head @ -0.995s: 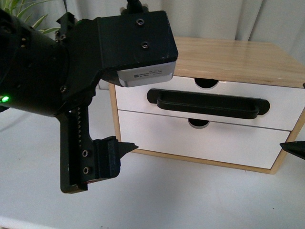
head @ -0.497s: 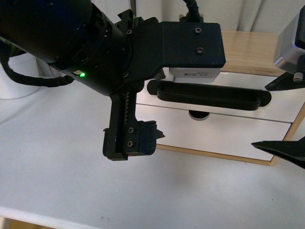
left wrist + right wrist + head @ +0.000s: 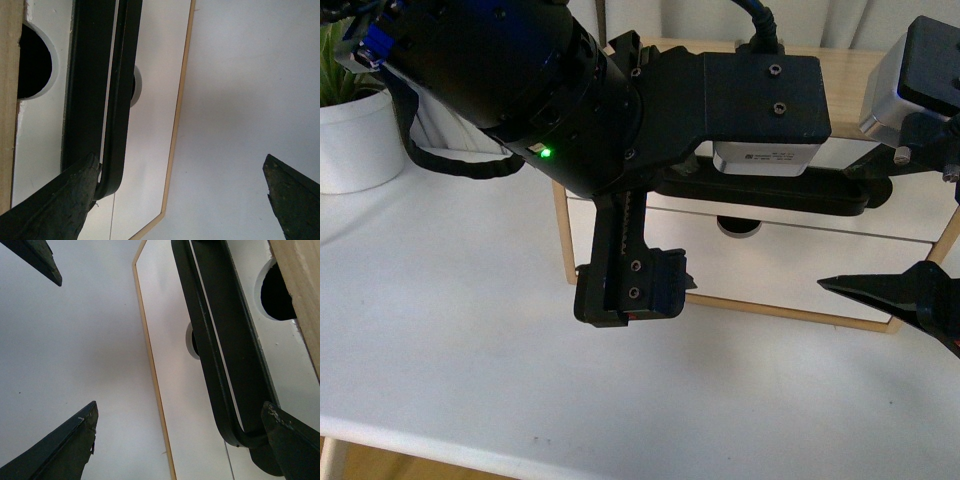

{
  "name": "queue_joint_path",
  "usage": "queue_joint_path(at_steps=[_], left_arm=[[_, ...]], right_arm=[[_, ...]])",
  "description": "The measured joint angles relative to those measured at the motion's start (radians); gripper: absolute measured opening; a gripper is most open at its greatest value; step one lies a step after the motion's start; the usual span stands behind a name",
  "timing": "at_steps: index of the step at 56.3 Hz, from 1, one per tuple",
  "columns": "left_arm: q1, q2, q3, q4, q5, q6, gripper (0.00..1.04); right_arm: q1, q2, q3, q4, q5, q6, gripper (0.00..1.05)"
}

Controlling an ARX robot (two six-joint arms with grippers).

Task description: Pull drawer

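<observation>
White drawer [image 3: 920,215]: upper one in the wooden cabinet [image 3: 850,80], near the table's [image 3: 470,330] far edge.
Left gripper [image 3: 180,165]: jaws spread, one finger touching the black handle's [image 3: 800,200] end.
Right gripper [image 3: 178,410]: jaws spread, one finger at the other end.

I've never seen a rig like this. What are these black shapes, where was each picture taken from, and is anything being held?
It is a robot with two arms. One picture comes from a camera on its body: the left arm fills the middle, the right arm shows at the edge. The other two come from cameras on the wrists, looking out past the pointed left fingers and right fingers. On the white table stand a plant pot and a wooden chest. Both arms reach toward the black handle of its upper drawer. Both pairs of fingers are open; nothing is held.
</observation>
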Motion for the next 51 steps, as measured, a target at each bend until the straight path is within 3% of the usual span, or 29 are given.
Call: queue_joint_path(at_steps=[51], left_arm=[[0.013, 0.039, 0.035, -0.022, 0.042, -0.041, 0.99]], right_arm=[[0.002, 0.095, 0.020, 0.056, -0.020, 0.018, 0.96]])
